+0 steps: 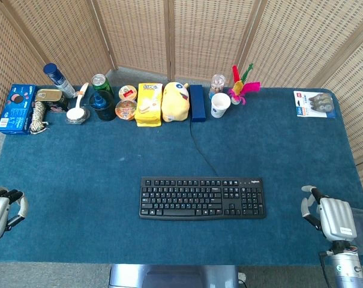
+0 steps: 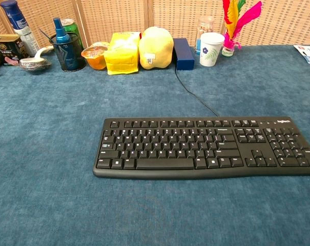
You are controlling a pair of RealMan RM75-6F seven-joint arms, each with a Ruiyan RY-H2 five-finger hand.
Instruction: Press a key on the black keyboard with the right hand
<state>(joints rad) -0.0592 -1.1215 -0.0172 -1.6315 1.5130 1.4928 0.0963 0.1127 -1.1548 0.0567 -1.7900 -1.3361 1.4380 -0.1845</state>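
Note:
The black keyboard [image 1: 202,198] lies flat in the middle of the blue table, near the front edge; the chest view shows the keyboard [image 2: 206,148] close up with nothing on its keys. Its cable [image 1: 199,150] runs back toward the far row of objects. My right hand [image 1: 331,217] hovers over the table's front right corner, well to the right of the keyboard, holding nothing, fingers apart. At the front left edge hovers my left hand [image 1: 2,210], empty as well. Neither hand appears in the chest view.
Along the far edge stand a blue box [image 1: 15,108], a spray can [image 1: 58,79], a green can [image 1: 100,84], a yellow package [image 1: 149,103], a yellow plush [image 1: 175,102], a paper cup [image 1: 220,105] and a feather toy [image 1: 242,84]. A blister pack [image 1: 314,104] lies far right.

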